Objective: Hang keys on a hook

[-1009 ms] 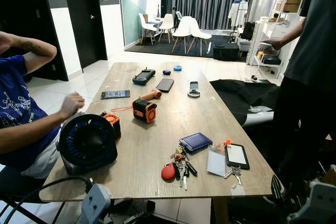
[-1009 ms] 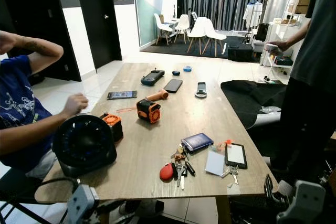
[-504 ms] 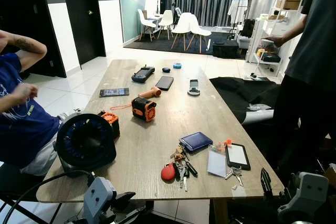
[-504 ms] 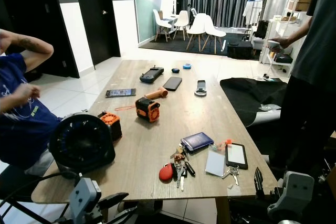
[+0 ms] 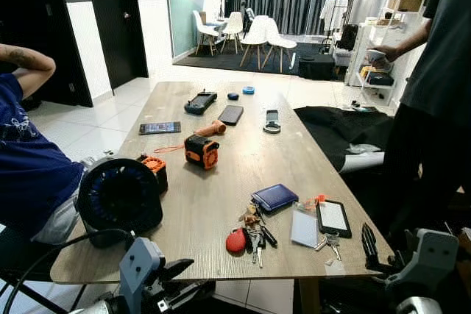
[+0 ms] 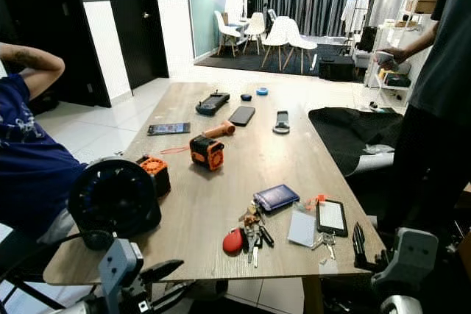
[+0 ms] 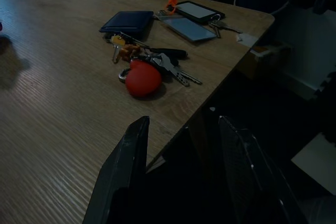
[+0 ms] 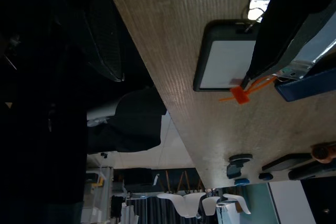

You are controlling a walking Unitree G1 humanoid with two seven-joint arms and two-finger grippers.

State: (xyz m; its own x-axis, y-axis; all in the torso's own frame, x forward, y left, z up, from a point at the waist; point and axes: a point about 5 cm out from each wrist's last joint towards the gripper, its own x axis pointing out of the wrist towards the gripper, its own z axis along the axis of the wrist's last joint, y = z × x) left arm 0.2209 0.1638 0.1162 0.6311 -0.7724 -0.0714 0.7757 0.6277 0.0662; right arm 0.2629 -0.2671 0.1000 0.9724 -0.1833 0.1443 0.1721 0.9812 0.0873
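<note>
A bunch of keys (image 5: 254, 237) with a round red fob (image 5: 236, 241) lies on the wooden table (image 5: 221, 182) close to its front edge. In the left wrist view the keys (image 7: 160, 61) and red fob (image 7: 142, 78) lie just beyond my fingers. My left gripper (image 5: 202, 272) hangs below the front edge, left of the keys, open and holding nothing (image 7: 184, 124). A second, small set of keys (image 5: 329, 241) lies by a black-framed card holder. My right gripper (image 5: 370, 246) is raised at the table's front right corner, beside that card holder.
A black fan (image 5: 121, 196), an orange tool (image 5: 201, 152), a blue wallet (image 5: 274, 197) and a clear card (image 5: 303, 226) share the table. A seated person in blue (image 5: 29, 174) is at the left. Another person (image 5: 434, 93) stands at the right, by black fabric (image 5: 342, 126).
The seated person's hand has drawn back off the table. Both my grippers have risen further into view at the table's front edge. The camera has shifted slightly.
</note>
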